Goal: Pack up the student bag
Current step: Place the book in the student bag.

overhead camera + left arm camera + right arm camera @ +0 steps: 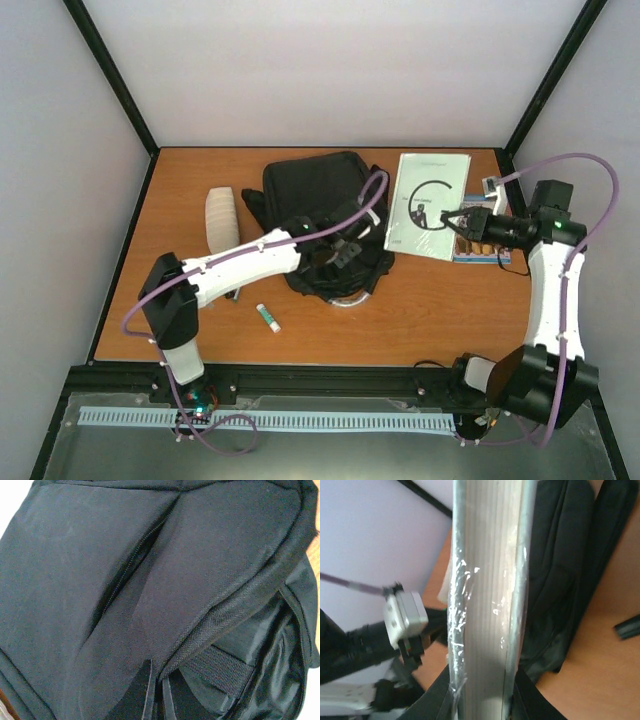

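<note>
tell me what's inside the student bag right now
Through the open mouth of the student bag, only black lining and a webbing strap show, no packed item. The top flap covers everything deeper inside.

bag [310, 185] blk | book [428, 205] wht, blk C | table [450, 310] orange-brn

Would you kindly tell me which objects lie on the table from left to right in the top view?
In order: beige ribbed roll → student bag → blue picture book.
</note>
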